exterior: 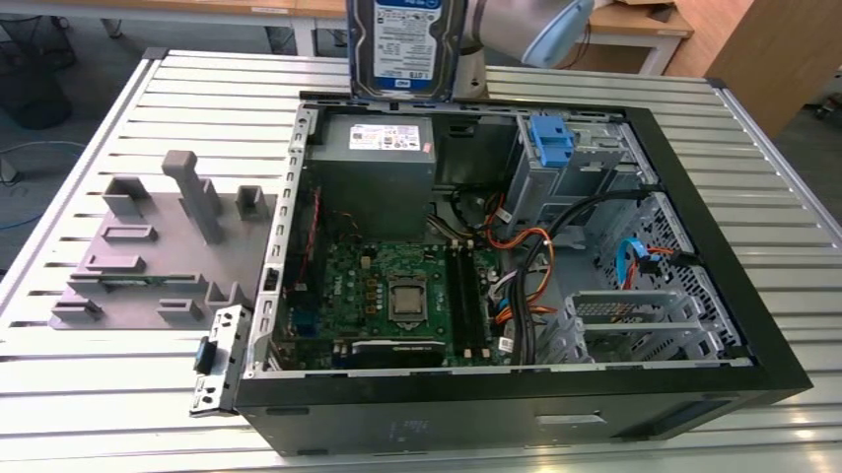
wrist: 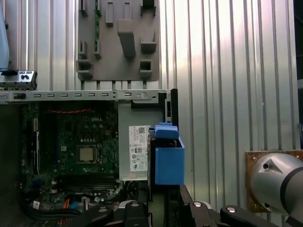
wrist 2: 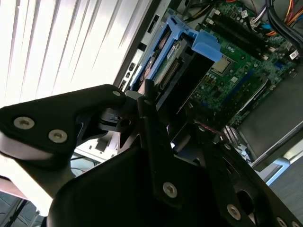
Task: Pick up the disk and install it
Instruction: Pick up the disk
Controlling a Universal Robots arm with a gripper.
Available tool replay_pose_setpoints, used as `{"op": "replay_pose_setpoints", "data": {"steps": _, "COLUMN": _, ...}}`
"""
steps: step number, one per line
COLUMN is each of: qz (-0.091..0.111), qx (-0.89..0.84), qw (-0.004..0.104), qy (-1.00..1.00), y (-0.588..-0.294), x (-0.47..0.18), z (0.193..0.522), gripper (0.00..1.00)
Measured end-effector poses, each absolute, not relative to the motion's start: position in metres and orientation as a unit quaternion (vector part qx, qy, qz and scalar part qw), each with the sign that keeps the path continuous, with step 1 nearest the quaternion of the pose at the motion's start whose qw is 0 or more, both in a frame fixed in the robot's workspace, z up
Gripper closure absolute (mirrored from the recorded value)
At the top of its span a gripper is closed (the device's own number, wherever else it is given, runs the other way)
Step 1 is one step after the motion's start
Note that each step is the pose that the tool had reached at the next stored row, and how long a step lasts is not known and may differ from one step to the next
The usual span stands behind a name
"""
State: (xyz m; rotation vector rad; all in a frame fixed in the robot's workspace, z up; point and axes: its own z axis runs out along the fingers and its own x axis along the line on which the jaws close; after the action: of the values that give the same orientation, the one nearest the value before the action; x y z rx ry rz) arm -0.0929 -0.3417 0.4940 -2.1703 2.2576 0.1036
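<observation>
The counter (exterior: 118, 394) was a slatted metal top, its long ribs running side to side in the exterior view. Two things lay directly on it. An open black computer case (exterior: 460, 422) lay on its side with its open face up, taking up most of the counter. Just beside the case, toward the exterior view's left, sat a flat grey holder plate (exterior: 138, 286) with upright posts and small blocks rising from it. Whether plate and case touched could not be told. Bare ribs showed past the case toward the exterior view's right too.
</observation>
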Motion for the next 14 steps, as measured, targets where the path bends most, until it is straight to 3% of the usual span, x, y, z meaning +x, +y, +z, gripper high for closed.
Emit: {"op": "replay_pose_setpoints", "data": {"steps": 14, "qz": 0.033, "qx": -0.693, "qw": 0.004, "qy": 0.721, "y": -0.342, "x": -0.056, "z": 0.494, "gripper": 0.65}}
